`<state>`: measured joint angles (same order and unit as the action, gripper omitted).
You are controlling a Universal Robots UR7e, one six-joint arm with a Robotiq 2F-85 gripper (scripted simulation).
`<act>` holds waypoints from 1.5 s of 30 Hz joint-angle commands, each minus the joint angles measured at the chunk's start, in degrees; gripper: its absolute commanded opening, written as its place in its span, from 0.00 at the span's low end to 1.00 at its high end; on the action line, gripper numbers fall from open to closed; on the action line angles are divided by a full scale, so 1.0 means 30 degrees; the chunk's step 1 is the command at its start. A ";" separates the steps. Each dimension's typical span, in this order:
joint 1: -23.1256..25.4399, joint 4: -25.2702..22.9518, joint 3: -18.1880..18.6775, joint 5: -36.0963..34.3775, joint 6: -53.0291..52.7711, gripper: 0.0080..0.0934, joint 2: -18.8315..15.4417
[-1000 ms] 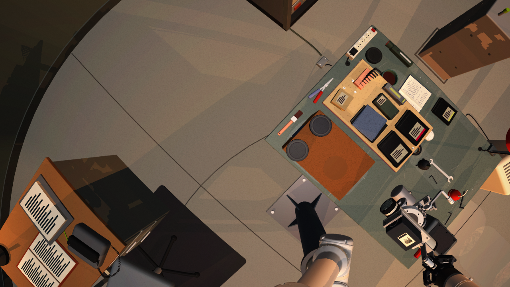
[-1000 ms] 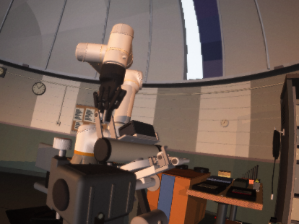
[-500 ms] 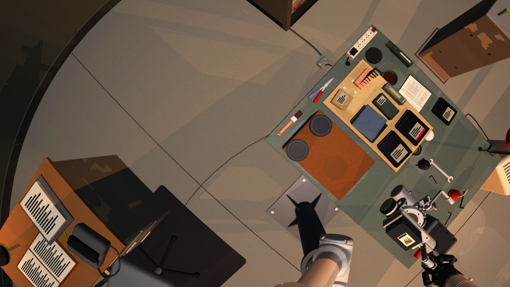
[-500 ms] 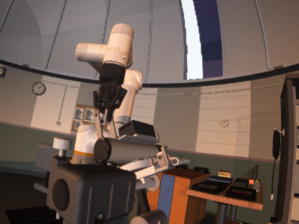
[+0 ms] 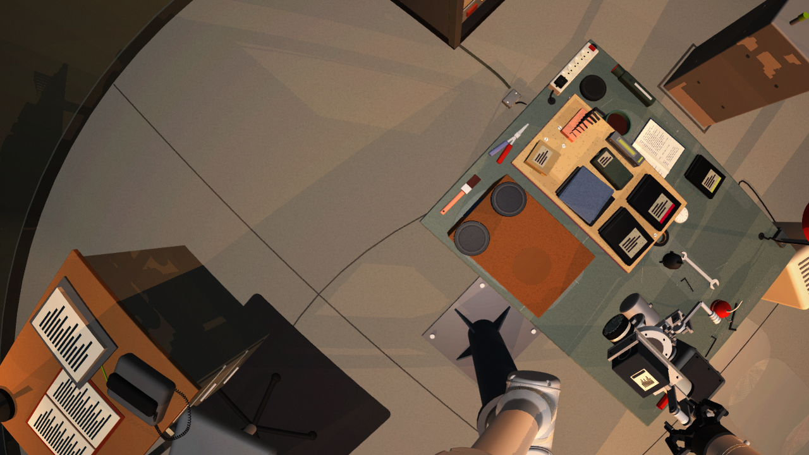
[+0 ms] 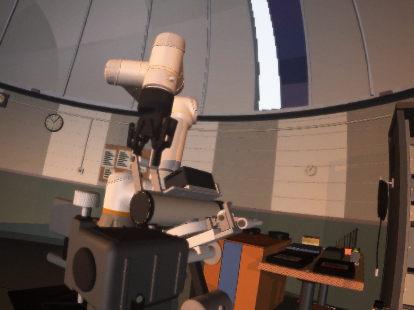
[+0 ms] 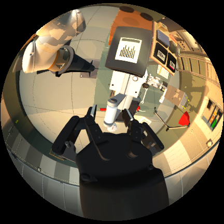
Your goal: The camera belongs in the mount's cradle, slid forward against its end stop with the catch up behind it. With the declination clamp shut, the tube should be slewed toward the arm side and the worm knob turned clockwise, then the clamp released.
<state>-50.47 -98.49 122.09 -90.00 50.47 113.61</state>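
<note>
The black camera (image 7: 128, 50) sits in the mount's pale cradle (image 7: 126, 84), above the telescope tube (image 6: 175, 209). A white lever with a rounded end (image 7: 112, 114) sticks up behind the camera, between my gripper's fingers. My gripper (image 7: 111, 119) is open and holds nothing; it hangs just above the rear of the cradle (image 6: 146, 159), and from overhead it sits at the mount's near end (image 5: 687, 421). The camera's label faces up (image 5: 645, 378). A red-knobbed lever (image 5: 719, 308) juts from the mount's far side.
The mount's dark housing (image 6: 122, 270) stands right below the tube. The arm's base (image 5: 489, 351) rises beside the green mat. A wooden table of cases (image 5: 599, 184) and an orange box with two round caps (image 5: 508, 198) stand on the mat beyond.
</note>
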 commanded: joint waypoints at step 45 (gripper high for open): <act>0.0000 0.1555 -0.1399 0.0000 0.0000 0.70 0.0166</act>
<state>-50.47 -93.81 117.94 -90.00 50.47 114.10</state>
